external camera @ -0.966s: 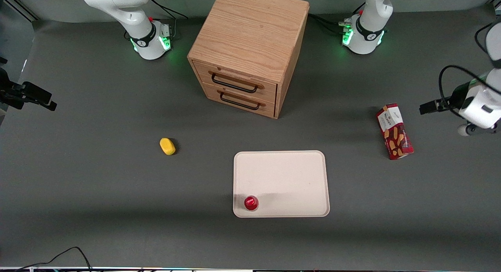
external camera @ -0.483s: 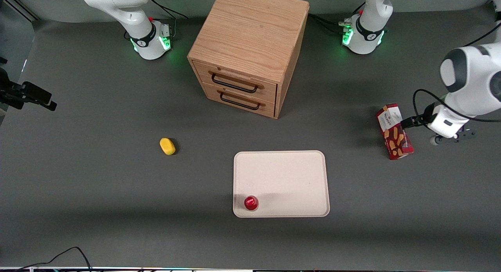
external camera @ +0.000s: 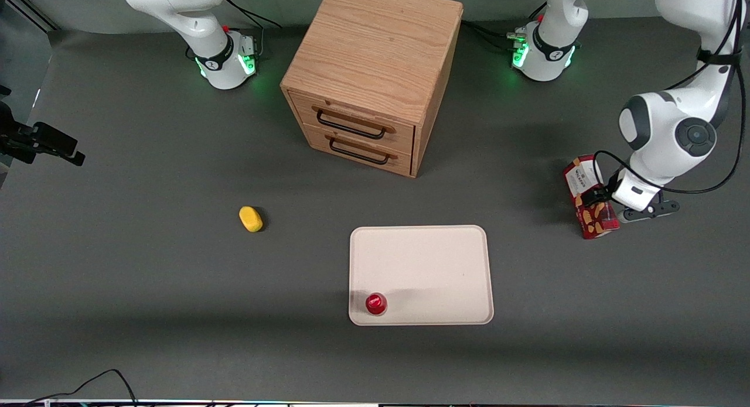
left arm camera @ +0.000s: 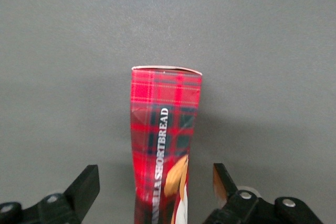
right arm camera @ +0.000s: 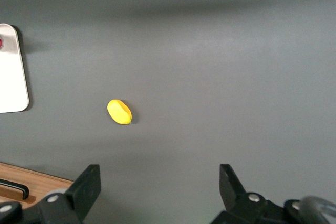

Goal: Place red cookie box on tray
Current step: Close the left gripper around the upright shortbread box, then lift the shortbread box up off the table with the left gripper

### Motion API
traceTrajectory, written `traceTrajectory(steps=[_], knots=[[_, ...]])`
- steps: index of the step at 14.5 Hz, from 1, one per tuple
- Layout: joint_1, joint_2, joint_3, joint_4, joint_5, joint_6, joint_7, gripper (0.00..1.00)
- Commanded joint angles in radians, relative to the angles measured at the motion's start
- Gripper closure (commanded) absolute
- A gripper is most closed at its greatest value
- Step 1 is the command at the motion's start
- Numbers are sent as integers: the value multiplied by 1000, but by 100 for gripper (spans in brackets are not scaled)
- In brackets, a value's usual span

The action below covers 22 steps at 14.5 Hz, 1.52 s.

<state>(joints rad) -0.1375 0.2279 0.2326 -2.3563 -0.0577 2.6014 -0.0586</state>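
Gripper (left arm camera: 156,182): fingers wide, straddling the red cookie box (external camera: 589,197) — ready to clamp.
Tray (external camera: 445,243): nearer the camera, awaiting it.

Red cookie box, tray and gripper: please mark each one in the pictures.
red cookie box (left arm camera: 164,145): left wrist view, on its plaid side face.
tray (external camera: 428,266): front view, on its bare floor.
gripper (left arm camera: 157,187): left wrist view, midway between its open fingers, astride the box.

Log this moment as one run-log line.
phase: pre-grasp | gripper: open, straddling long dark-red cookie box | flat cream-white tray: holds only small red-capped object
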Motion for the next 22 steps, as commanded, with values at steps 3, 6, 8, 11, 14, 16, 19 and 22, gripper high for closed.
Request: traceTrajectory(steps=[3,6,8,11,14,16,19,22], knots=[[-4,21,1,-6,-50,48,43,70],[-10,7,1,-20,-88,37,42,100],[-14,-27,-1,-18,-105,-16,39,100],[-25,-163,-9,29,-106,-264,5,100],[-25,-246,-36,274,-91,-693,-47,100],[-25,-239,-45,508,-53,-953,-79,100],[-27,-211,-85,724,2,-1115,-83,100],[-36,-179,-125,769,6,-1121,-160,100]])
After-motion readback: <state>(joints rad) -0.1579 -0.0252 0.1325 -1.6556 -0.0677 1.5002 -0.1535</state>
